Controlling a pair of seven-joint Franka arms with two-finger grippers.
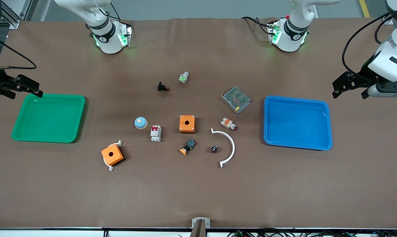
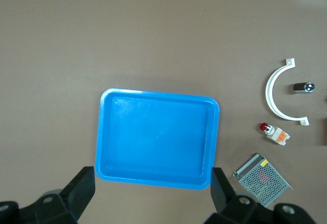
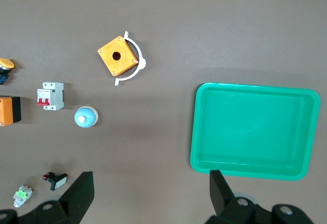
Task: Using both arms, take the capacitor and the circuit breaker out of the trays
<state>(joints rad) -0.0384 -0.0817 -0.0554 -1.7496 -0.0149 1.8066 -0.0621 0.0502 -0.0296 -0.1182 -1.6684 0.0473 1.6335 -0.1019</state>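
Front view: circuit breaker point(image 1: 155, 133) and capacitor point(image 1: 214, 148) are lying mid-frame outside both trays; left gripper point(image 1: 350, 87) and right gripper point(image 1: 20, 86), jaws wide, are waiting at frame edges.

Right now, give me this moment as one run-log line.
left tool: open, over blue tray | right tool: open, by green tray | trays: empty | capacitor, circuit breaker: on table
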